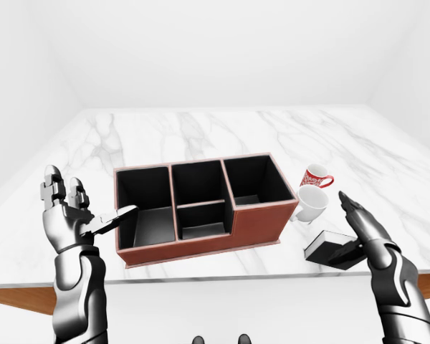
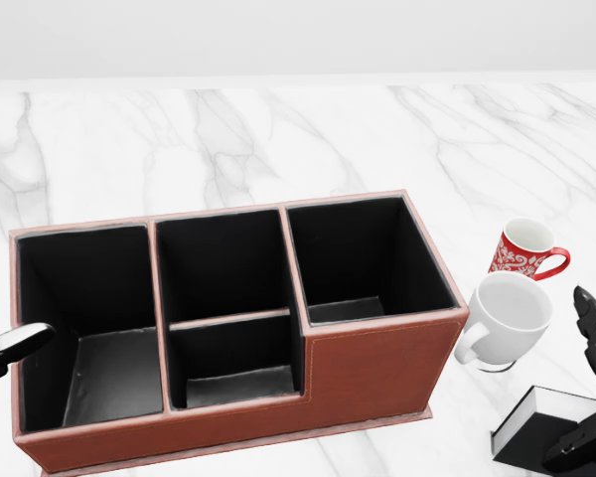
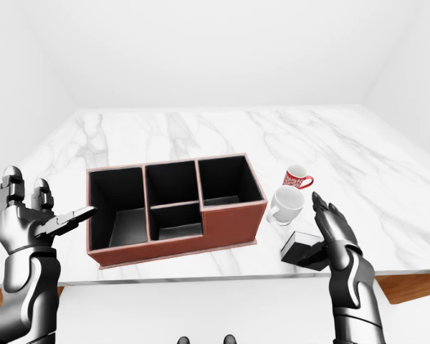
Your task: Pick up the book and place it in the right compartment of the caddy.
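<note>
The book (image 1: 320, 250) is small and black with white page edges. It lies on the marble table to the right of the caddy, near the table's bottom edge. My right hand (image 1: 350, 231) is open right beside it, fingers stretched upward above it and thumb against its right side. The red-brown caddy (image 1: 201, 248) has black compartments; its right compartment (image 1: 254, 180) is empty. My left hand (image 1: 82, 213) is open and empty at the caddy's left end, one finger at its left wall.
A red patterned mug (image 1: 317, 175) and a white mug (image 1: 312, 205) stand to the right of the caddy, behind the book. The marble table (image 1: 201, 129) stretches toward the top of the view. Its wooden edge (image 1: 14, 297) runs along the bottom.
</note>
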